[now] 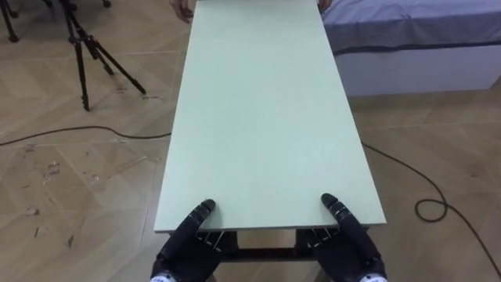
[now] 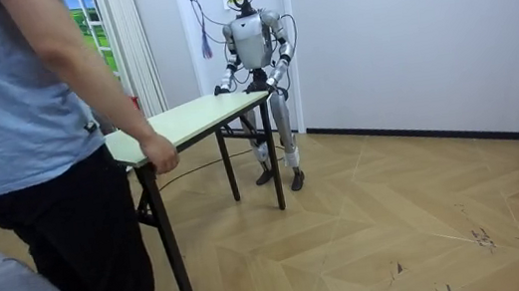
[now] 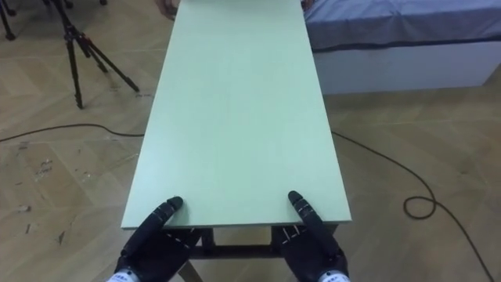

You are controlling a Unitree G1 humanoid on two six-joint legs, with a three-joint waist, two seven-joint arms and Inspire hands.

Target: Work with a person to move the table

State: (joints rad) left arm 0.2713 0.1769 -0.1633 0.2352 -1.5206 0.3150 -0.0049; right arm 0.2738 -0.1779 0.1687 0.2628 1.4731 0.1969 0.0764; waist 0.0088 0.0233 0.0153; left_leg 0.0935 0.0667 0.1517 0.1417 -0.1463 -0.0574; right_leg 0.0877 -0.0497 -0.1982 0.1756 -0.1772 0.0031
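Observation:
A long table (image 1: 266, 110) with a pale green top and dark folding legs stretches away from me. My left hand (image 1: 188, 239) and right hand (image 1: 352, 235) clamp its near edge, thumbs on top and fingers underneath. At the far end a person's hands (image 1: 184, 9) hold the other edge. In the room view the person (image 2: 29, 146), in a blue shirt and dark trousers, stands in the foreground with a hand (image 2: 160, 153) on the table (image 2: 186, 120) corner. I stand upright at the opposite end by the white wall.
A black tripod (image 1: 86, 47) stands on the wood floor to my left, with a dark cable (image 1: 78, 133) running past it. A bed (image 1: 407, 31) with a grey cover lies close on the right. Another cable (image 1: 430, 205) loops on the right floor.

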